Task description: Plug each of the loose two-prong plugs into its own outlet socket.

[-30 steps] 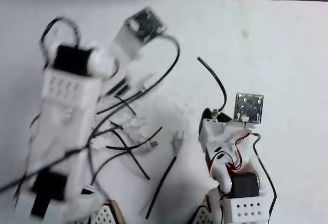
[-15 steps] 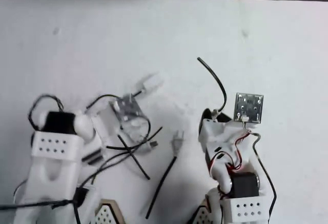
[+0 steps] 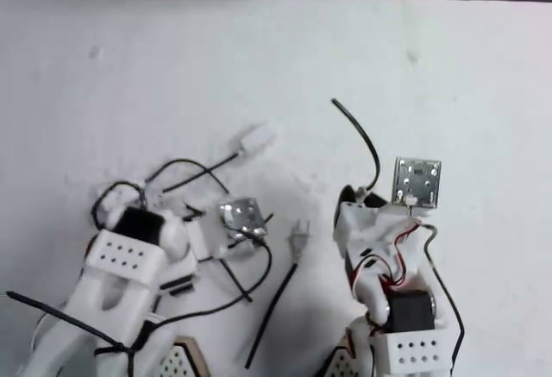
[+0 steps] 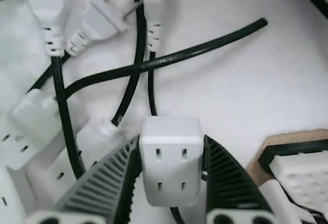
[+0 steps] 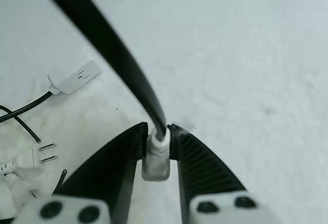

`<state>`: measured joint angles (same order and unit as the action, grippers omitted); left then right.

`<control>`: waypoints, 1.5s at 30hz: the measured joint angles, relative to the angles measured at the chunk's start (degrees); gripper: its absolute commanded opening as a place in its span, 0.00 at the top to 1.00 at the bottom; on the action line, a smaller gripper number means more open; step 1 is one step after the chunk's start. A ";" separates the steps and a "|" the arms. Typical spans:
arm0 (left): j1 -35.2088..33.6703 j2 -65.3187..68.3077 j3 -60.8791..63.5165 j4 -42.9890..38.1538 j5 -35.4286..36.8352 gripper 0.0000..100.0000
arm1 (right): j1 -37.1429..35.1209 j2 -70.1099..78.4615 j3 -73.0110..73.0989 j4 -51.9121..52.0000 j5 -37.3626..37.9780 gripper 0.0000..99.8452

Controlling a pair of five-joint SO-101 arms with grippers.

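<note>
Where the left pincer (image 4: 171, 147) sat low over the counter (image 4: 266, 80), it was clamped on a white outlet socket (image 4: 170, 170), amid tangled black cords (image 4: 169, 60) and loose two-prong plugs (image 4: 97, 19). The right pincer (image 5: 158, 134) gripped a white plug (image 5: 155, 162) trailing a black lead (image 5: 102, 39).

Left arm (image 3: 121, 265) back from far table, now beside loose cords (image 3: 276, 301).
</note>
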<state>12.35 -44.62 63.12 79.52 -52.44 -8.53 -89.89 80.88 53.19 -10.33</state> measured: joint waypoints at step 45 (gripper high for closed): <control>-2.55 48.26 -39.12 -4.92 7.56 0.98 | 0.00 0.00 0.00 0.00 0.00 0.98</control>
<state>9.80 3.65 24.00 74.59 -44.88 -8.53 -89.89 80.88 53.19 -10.33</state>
